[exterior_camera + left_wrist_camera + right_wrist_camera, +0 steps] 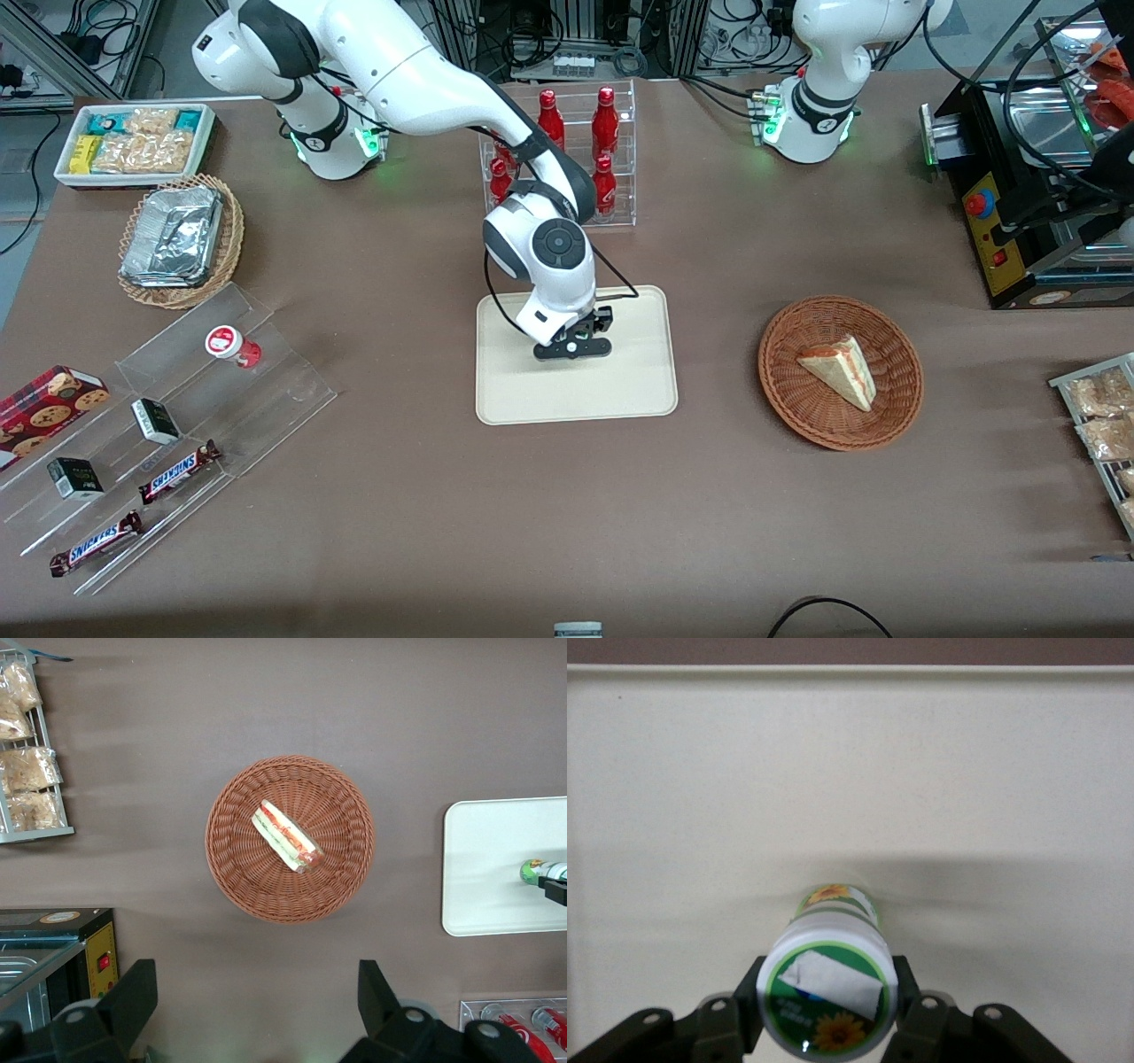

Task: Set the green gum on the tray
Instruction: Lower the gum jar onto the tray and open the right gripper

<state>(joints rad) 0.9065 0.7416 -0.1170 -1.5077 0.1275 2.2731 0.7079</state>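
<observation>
Gum canister in the tool's grip: the green gum (pixel 829 992) stands between the two fingers (pixel 749 1008), which press against its sides just under the white lid, its green-and-yellow sunflower label facing up toward the wrist. The tool (pixel 572 347) hangs low over the middle of the tray (pixel 620 390), and directly below it the canister's green base sits close to the cream surface, casting a soft shadow there; whether the base touches the tray cannot be told. From the parked arm's wrist, the green end of the canister (pixel 532 871) pokes out past the tool over the tray's (pixel 487 895) bare surface. Away from the tool, toward the working arm's end of the bench (pixel 399 496), a red-labelled canister (pixel 229 346) stands on a clear stepped display (pixel 257 390). Toward the parked arm's end, a wicker basket (pixel 788 390) holds a sandwich wedge (pixel 840 370).
</observation>
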